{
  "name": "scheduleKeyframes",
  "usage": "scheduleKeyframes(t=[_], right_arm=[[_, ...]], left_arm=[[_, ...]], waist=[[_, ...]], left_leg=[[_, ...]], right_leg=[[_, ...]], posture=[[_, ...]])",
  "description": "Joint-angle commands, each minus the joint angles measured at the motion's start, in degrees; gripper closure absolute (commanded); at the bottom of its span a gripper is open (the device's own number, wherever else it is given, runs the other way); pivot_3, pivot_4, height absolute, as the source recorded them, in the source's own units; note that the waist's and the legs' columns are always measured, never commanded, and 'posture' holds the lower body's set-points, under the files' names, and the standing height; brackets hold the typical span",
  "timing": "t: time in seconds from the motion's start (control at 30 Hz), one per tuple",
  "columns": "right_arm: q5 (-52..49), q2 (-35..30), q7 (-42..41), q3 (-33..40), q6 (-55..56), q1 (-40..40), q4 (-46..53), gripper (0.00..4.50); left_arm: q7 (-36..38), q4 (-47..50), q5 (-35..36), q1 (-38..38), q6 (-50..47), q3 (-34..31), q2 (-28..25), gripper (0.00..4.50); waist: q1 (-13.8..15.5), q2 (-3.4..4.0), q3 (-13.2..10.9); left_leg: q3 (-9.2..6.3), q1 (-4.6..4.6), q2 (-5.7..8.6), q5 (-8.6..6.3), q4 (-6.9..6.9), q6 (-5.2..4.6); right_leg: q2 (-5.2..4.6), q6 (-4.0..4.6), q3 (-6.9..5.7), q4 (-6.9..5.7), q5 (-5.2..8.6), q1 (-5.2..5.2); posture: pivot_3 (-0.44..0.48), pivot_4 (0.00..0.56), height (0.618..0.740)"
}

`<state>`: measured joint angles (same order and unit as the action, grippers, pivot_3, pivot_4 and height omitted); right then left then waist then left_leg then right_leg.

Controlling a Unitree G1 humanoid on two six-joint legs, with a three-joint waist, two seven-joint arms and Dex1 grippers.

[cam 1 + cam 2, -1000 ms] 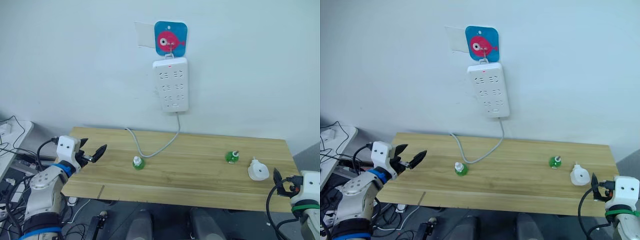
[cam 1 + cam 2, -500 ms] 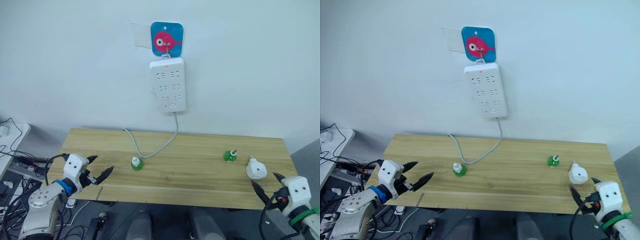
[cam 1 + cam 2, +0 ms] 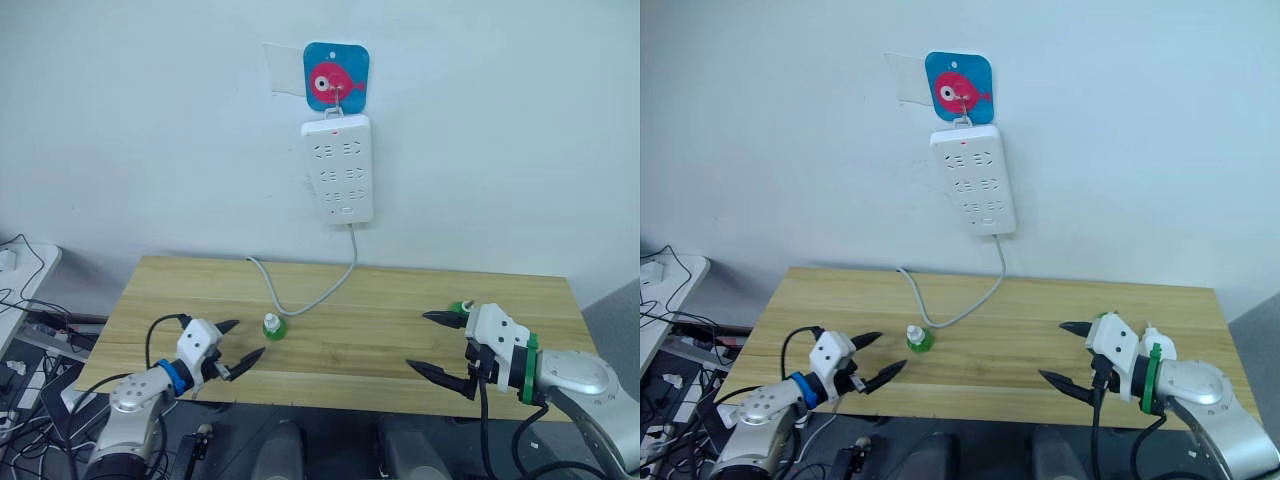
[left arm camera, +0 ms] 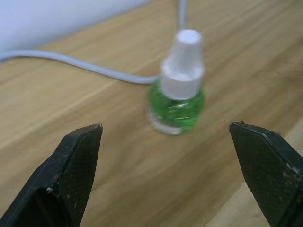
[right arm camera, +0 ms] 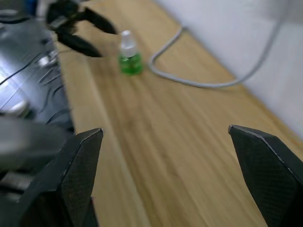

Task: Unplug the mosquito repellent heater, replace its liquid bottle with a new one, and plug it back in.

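A: Where the heater sits, can you tell?

B: Lower right of the frame. The mosquito repellent heater (image 3: pixel 1160 343) is at the right end of the worktop (image 3: pixel 360 330), a white rounded bit just behind the right gripper's wrist. Mostly hidden.

A: Right gripper?

B: The right gripper (image 3: pixel 417 339) hovers over the worktop's right half, fingers spread wide, nothing between them. A green bottle (image 3: pixel 460 308) peeks out just beside its upper finger; contact not clear.

A: Left side?

B: The left gripper (image 3: pixel 248 337) is at the front left edge, fingers released and wide apart, pointing at the other green bottle with a white cap (image 3: pixel 271 326). That bottle stands upright, near the fingertips but apart from them. In the left wrist view it stands beyond the two fingers (image 4: pixel 71 175), untouched.

A: Wall?

B: A white power strip (image 3: pixel 337 168) hangs top centre from a blue fish hook (image 3: pixel 336 77). Its grey cable (image 3: pixel 300 300) drops to the worktop and curls just behind the capped bottle.
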<state>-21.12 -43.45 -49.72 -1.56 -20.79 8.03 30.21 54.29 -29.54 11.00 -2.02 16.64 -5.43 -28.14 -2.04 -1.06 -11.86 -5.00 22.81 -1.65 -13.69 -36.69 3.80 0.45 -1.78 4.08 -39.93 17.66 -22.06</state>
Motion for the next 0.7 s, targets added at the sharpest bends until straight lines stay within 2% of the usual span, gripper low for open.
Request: scheduleKeyframes(t=[0.03, 0.23, 0.43, 0.7], right_arm=[[-2.43, -0.48, -0.71, 0.42, -2.43, -2.00, 2.50, 0.07], [-5.49, 0.85, 0.89, 0.88, -7.43, -5.86, 3.71, 0.07], [-2.82, 1.56, 1.14, 0.11, -5.05, -8.04, 0.34, 0.07], [-2.36, 1.33, 2.86, 1.55, -5.54, -4.91, 3.93, 0.07]], left_arm=[[-1.06, -1.98, 1.17, -1.44, 1.75, -0.72, 1.59, 0.00], [-2.74, -10.14, -0.65, -4.05, 8.17, 0.19, 4.72, 0.00], [-6.51, -21.85, -4.11, -9.53, 14.38, 2.07, 9.44, 0.00], [-12.71, -29.17, -5.27, -13.72, 19.81, 0.94, 11.60, 0.00]], waist=[[0.03, -0.13, -0.10], [0.00, -0.14, -0.22], [0.14, -0.18, -0.29], [-0.14, -0.20, -0.29]], left_leg=[[-0.03, 0.00, -0.01, 0.00, 0.00, 0.00], [-0.08, 0.00, -0.01, 0.00, -0.03, 0.00], [-0.10, 0.03, 0.04, 0.00, -0.04, 0.00], [-0.15, 0.03, 0.04, 0.00, -0.04, -0.01]], right_leg=[[0.01, 0.00, -0.02, -0.01, 0.00, 0.00], [0.01, 0.01, -0.04, -0.02, -0.01, 0.02], [-0.01, -0.01, -0.07, 0.00, -0.01, 0.04], [0.00, -0.01, -0.10, -0.01, -0.01, 0.04]], posture=[[-0.023, 0.229, 0.740], [-0.018, 0.238, 0.740], [-0.016, 0.231, 0.740], [-0.044, 0.228, 0.740]])
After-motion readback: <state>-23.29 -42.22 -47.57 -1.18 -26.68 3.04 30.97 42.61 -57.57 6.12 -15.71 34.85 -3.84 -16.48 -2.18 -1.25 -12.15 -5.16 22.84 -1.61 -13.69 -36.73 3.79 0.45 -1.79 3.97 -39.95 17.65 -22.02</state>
